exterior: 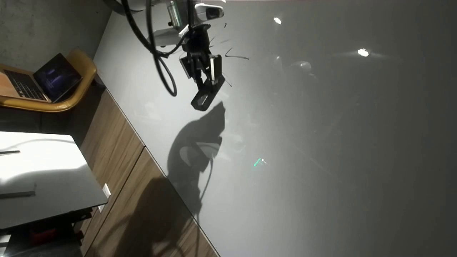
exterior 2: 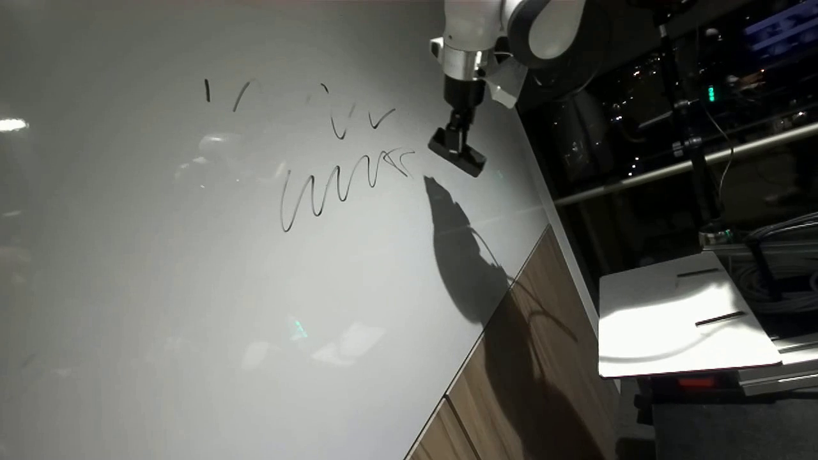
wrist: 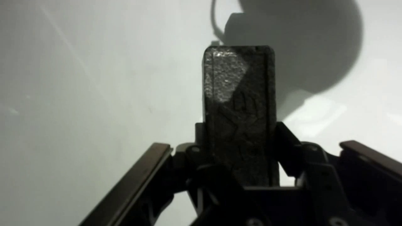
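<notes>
My gripper (wrist: 240,141) is shut on a black block-shaped eraser (wrist: 240,94), with one finger (wrist: 287,147) pressed to each long side. The eraser's textured face fills the middle of the wrist view, and its lower end is partly hidden by the gripper. In both exterior views the eraser (exterior: 204,98) (exterior 2: 470,160) sits tilted at the gripper's tip, in front of a glossy whitish board (exterior 2: 192,275). Its shadow falls separately on the board, so it looks apart from the surface. Black marker strokes (exterior 2: 343,200) lie beside it, including a zigzag and several short broken lines.
Wood panels (exterior: 117,132) border the board's lower edge. A small white-topped table (exterior 2: 677,319) stands nearby. In an exterior view, a laptop (exterior: 57,76) rests on a yellow chair (exterior: 84,67). A black cable (exterior: 157,57) loops down beside the arm.
</notes>
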Controlling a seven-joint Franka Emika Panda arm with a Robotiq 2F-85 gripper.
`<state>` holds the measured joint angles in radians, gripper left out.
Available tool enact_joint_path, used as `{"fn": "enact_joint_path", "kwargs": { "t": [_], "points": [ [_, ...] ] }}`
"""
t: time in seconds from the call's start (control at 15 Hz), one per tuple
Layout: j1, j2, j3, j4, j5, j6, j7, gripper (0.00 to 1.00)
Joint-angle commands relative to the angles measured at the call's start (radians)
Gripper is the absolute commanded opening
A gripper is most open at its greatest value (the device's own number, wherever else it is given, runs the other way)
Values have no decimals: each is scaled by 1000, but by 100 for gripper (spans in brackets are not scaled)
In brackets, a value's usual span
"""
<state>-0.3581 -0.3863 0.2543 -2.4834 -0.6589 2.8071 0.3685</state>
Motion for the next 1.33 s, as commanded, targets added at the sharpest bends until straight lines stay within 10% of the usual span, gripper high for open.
{"fn": "enact_joint_path", "kwargs": {
  "t": [0.0,0.47,0.87,1.27],
  "points": [
    [-66,-28,-121,-132,-16,49,-65,29],
    [66,-72,-391,-270,243,150,-351,29],
    [280,-157,-332,-248,499,72,-375,29],
    [275,-33,-223,-60,513,123,-315,29]
  ]
}}
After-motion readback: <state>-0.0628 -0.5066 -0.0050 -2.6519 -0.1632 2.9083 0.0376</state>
